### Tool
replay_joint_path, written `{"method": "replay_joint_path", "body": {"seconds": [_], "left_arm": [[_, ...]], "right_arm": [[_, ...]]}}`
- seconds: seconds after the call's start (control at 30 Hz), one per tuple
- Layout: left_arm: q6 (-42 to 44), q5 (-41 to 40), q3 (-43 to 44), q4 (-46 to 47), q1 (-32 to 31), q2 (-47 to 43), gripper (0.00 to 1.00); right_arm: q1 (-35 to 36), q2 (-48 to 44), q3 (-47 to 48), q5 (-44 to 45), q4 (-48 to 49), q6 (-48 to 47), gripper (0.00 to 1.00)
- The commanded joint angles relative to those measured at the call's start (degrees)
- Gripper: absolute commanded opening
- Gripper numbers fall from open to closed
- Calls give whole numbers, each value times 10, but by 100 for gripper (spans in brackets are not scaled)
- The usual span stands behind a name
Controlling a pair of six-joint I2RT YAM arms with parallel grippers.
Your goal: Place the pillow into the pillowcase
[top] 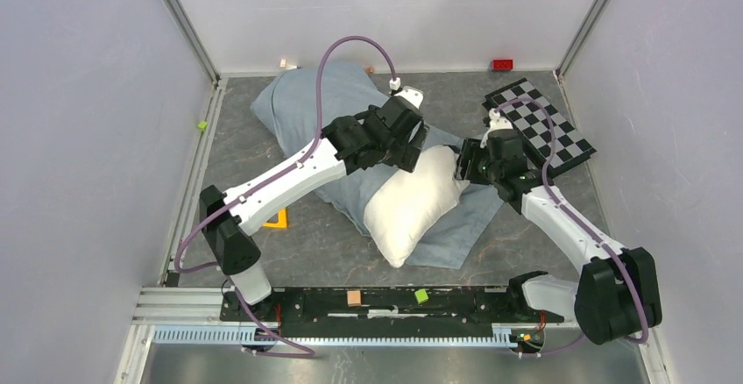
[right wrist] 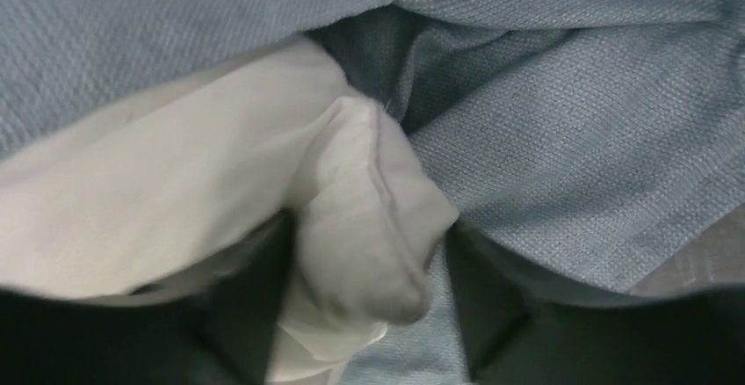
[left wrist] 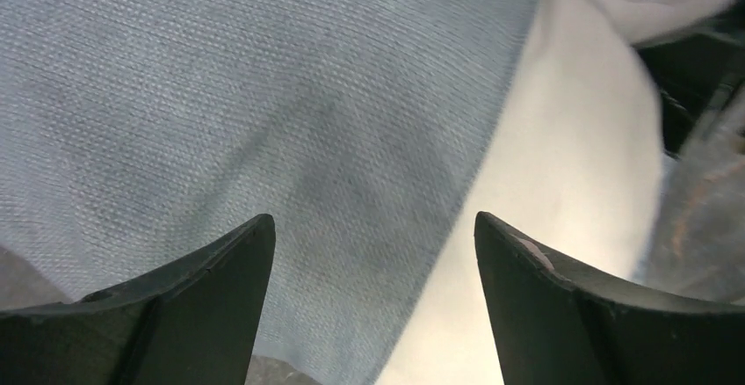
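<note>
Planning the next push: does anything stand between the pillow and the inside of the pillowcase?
Nothing visible does. The pillow already lies partly inside the pillowcase, its near end sticking out of the mouth.

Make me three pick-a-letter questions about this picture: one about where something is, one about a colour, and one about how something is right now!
1. Where is the pillow?
A) partly inside the pillowcase, near end sticking out
B) on bare table, away from the cloth
C) under the right arm's base

2. What colour is the small block behind the checkered board?
A) green
B) red
C) yellow

3. How do the left jaws stand?
A) shut tight
B) clamped on the pillow
C) wide apart, holding nothing

Answers: A, its white near end shows outside the blue-grey cloth; B, it looks plainly red from above; C, the left wrist view shows a wide gap between them.
</note>
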Motion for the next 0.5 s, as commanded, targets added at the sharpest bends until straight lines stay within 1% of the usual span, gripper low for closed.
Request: {"method": "replay_joint_path", "body": {"seconds": [0.0, 0.07, 0.13, 0.2, 0.27, 0.37, 0.47], "left_arm": [[-4, -90, -13, 20, 4, 4, 86], [-6, -78, -8, 17, 3, 15, 81], [-12, -73, -9, 19, 3, 20, 78], [-15, -86, -5, 14, 5, 32, 72], [-16, -88, 1, 10, 7, 41, 66], [-22, -86, 1, 11, 8, 46, 59], [-27, -80, -1, 10, 9, 48, 51]], "right_arm": [[0, -58, 32, -2, 9, 0, 80], [-1, -102, 19, 3, -7, -1, 98], [0, -144, 9, 1, -30, -5, 98], [1, -189, -20, -46, -32, 8, 98], [17, -228, -65, -87, -18, 43, 98], [79, -290, -131, -69, 14, 112, 98], [143, -329, -171, -43, 59, 171, 98]]}}
